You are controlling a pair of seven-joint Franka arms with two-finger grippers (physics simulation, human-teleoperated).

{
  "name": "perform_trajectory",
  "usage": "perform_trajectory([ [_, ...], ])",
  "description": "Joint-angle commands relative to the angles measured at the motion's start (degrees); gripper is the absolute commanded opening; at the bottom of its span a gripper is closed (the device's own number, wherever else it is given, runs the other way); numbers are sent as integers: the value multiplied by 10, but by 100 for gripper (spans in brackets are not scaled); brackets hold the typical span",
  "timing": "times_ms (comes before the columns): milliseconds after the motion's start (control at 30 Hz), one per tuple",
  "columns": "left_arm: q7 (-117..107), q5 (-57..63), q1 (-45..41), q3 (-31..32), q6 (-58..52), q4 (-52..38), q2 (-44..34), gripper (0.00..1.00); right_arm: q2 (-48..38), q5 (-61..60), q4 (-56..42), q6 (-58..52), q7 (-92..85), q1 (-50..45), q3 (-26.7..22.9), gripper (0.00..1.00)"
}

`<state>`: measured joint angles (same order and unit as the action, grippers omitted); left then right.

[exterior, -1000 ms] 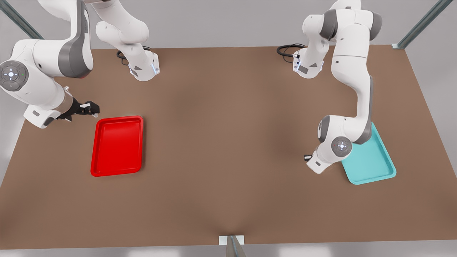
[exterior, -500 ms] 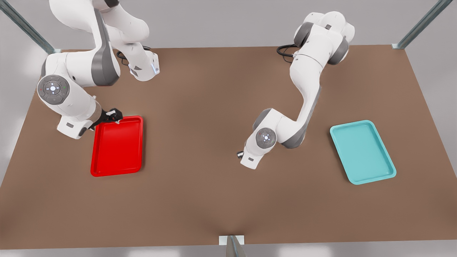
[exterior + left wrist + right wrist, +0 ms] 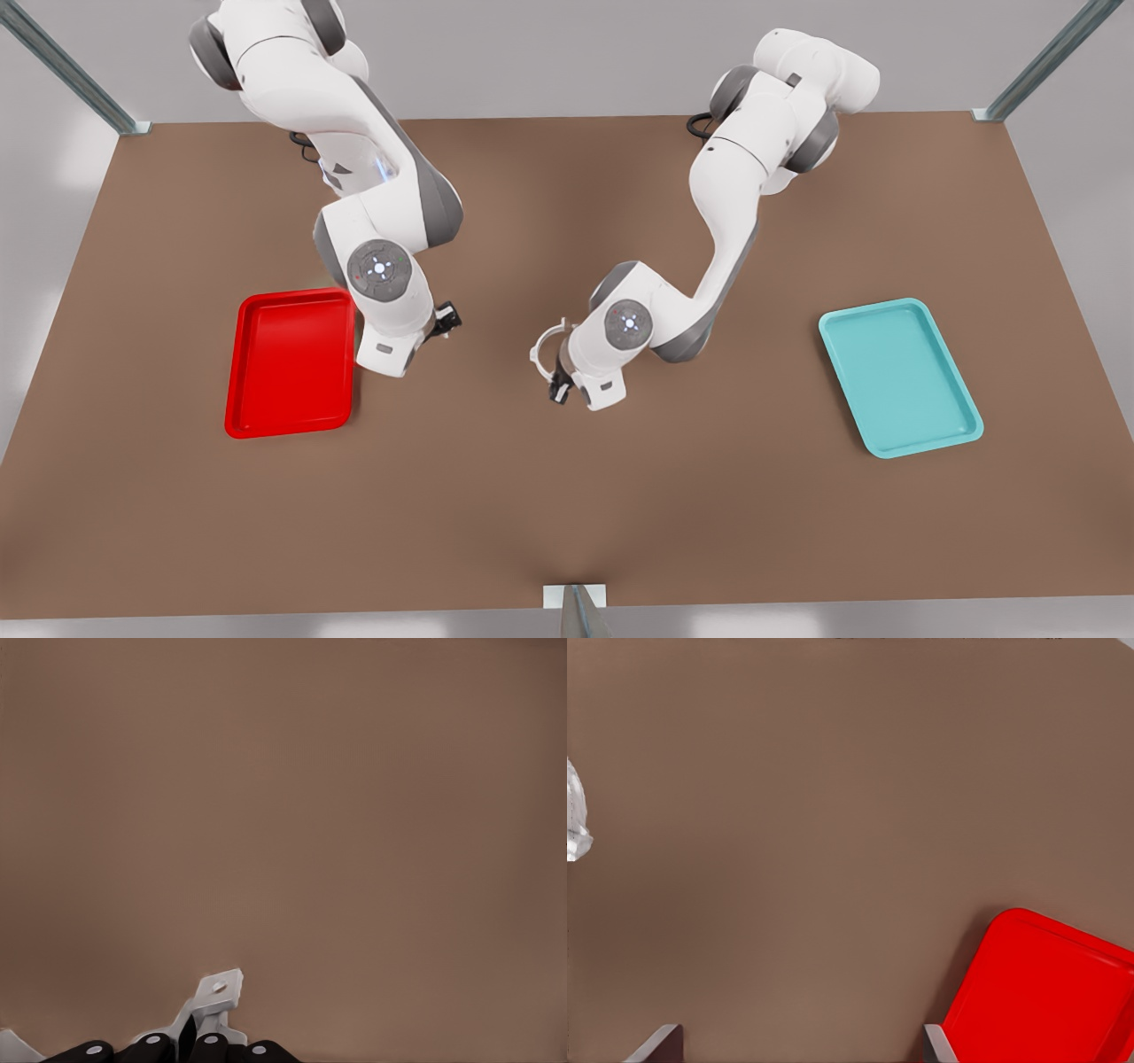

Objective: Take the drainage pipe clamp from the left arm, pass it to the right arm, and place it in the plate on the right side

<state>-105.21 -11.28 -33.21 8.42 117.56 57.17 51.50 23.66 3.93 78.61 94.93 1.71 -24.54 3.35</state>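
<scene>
Drainage pipe clamp [image 3: 545, 341] is gripped in the left pincer [image 3: 558, 383] near the front view's centre, its tab [image 3: 219, 989] jutting past the fingers. Right pincer [image 3: 446, 319], spread wide and empty, hangs centre-left beside the red plate [image 3: 291, 363]. A teal tray [image 3: 900, 377] lies at right on the brown surface [image 3: 567, 496]

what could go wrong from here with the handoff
The left gripper pinches the small white plastic half-ring clamp near one tab, so it could twist or slip in the pass. The open right gripper is apart from it, beside the glossy red rectangular tray; a misaligned approach could knock it onto the brown table.
</scene>
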Motion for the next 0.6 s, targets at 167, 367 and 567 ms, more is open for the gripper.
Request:
perform_trajectory([
  [167,-460,-1,-17,-4,103,-10,18,21,-9,-45,60,119,173,-16,1,100],
  [367,-462,-2,-28,-17,102,-25,31,21,-19,-75,105,186,209,-42,3,100],
  [567,-502,-3,-26,-20,101,-26,31,21,-19,-98,133,249,228,-44,2,100],
])
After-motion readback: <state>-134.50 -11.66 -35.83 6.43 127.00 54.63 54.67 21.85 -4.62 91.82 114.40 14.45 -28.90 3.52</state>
